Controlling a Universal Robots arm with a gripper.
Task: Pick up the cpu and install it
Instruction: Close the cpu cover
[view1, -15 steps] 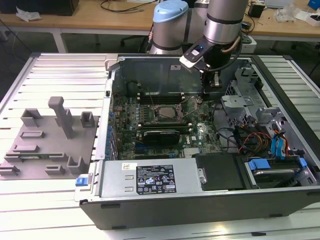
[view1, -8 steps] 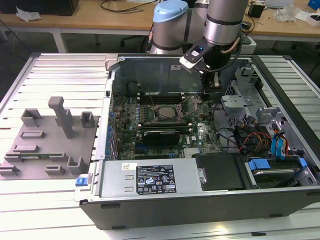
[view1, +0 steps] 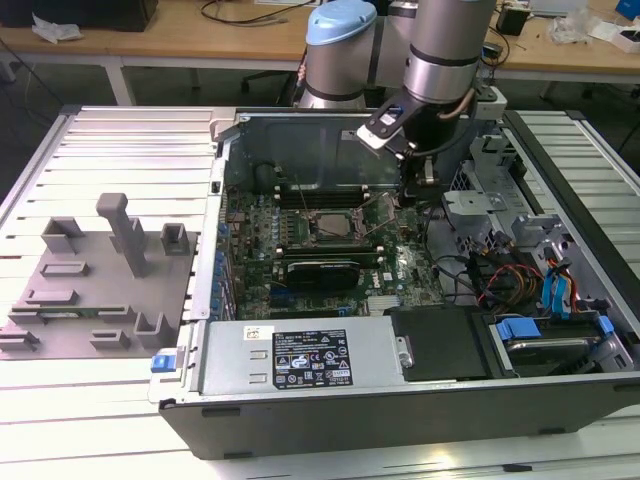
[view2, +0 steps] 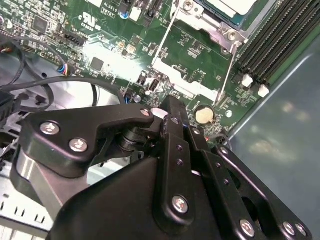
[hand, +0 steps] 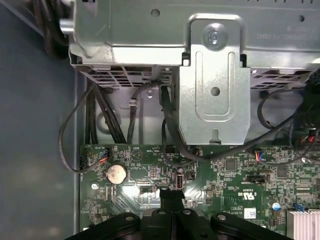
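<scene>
The cpu, silvery-white with a darker rim, lies in the socket; fingers clenched, empty.

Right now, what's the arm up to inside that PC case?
The arm's gripper hangs low over the motherboard, close to the coin cell battery. Its fingers look shut with nothing between them. The cpu already lies in the socket, off to one side of the gripper, its silvery top showing.
</scene>
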